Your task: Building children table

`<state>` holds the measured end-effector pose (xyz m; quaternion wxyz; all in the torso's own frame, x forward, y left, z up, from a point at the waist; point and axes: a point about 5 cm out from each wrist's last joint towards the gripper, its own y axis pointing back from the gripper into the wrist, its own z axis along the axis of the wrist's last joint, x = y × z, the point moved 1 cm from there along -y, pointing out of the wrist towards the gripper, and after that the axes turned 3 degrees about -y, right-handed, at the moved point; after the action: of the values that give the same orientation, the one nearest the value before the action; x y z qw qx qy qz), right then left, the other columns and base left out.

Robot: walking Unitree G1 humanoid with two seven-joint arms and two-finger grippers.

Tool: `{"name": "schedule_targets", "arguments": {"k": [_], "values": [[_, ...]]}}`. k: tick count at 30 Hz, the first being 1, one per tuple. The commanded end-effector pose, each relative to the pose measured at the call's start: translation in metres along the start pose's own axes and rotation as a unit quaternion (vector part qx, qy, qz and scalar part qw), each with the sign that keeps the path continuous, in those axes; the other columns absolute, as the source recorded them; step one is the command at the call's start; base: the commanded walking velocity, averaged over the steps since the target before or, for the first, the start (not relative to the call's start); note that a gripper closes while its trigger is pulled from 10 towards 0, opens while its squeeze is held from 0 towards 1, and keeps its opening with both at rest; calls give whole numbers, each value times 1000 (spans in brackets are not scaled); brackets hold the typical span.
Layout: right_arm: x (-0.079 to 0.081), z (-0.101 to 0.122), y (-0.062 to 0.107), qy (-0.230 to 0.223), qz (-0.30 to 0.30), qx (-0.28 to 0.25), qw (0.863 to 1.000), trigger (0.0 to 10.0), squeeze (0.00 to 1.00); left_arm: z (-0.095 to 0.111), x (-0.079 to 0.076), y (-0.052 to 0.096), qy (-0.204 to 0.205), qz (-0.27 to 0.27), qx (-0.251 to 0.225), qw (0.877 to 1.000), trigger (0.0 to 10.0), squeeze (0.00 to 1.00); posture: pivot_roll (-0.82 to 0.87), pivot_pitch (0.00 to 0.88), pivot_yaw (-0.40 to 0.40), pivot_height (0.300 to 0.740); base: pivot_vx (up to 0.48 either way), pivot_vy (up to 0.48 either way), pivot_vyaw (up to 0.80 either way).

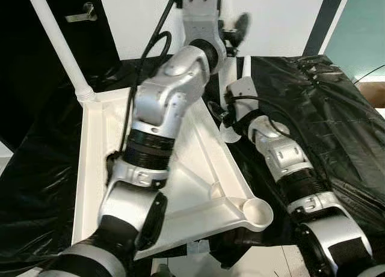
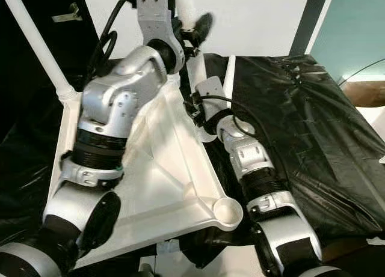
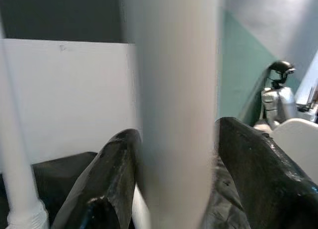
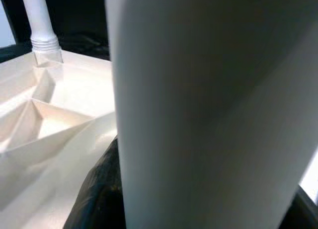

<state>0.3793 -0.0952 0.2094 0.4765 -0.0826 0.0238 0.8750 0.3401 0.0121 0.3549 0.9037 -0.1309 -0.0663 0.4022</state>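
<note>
The white tabletop [image 1: 198, 163] lies upside down on a black-sheeted surface. One white leg [image 1: 60, 42] stands fitted in its far left corner. A second white leg [image 2: 194, 70] is held upright in the air just off the tabletop's right edge. My left gripper [image 2: 195, 27] is raised high and shut on this leg's upper part; the left wrist view has the leg [image 3: 176, 114] between both black fingers [image 3: 107, 179]. My right gripper [image 2: 198, 109] is shut on the same leg low down. There the leg [image 4: 208, 110] looms close, with a black finger [image 4: 99, 189] beneath it.
An empty round leg socket [image 1: 260, 212] sits at the tabletop's near right corner. A thin white rod [image 1: 246, 66] shows beside my right wrist. Crumpled black sheeting [image 1: 325, 109] spreads to the right. A dark door [image 1: 36, 60] stands at the far left.
</note>
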Motion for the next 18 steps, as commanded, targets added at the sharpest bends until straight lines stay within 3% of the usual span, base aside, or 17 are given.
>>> {"name": "schedule_targets", "arguments": {"k": [1, 6, 9, 12, 13, 18], "values": [[1, 11, 0, -8, 32, -21, 999, 10000, 0, -1, -10, 3, -3, -61, 6, 998, 10000, 0, 81, 3, 19, 740, 0, 0, 0], [0, 14, 9, 25, 101, -25, 994, 10000, 0, -2, -13, 13, -12, -118, 16, 993, 10000, 0, 77, 6, 21, 740, 0, 0, 0], [7, 16, 15, 37, 170, -27, 984, 10000, 0, -7, -14, 18, -35, -141, 35, 989, 10000, 0, 76, 6, 23, 740, 0, 0, 0], [10, 17, 17, 40, 193, -27, 980, 10000, 0, -9, -15, 19, -38, -154, 40, 987, 10000, 0, 76, 6, 23, 740, 0, 0, 0], [13, 17, 22, 47, 231, -27, 971, 10000, 0, -10, -18, 24, -29, -195, 42, 980, 10000, 0, 75, 6, 24, 740, 0, 0, 0], [16, 18, 27, 47, 270, -26, 961, 10000, 0, -12, -21, 32, -32, -227, 43, 972, 10000, 0, 76, 5, 27, 740, 0, 0, 0]]}}
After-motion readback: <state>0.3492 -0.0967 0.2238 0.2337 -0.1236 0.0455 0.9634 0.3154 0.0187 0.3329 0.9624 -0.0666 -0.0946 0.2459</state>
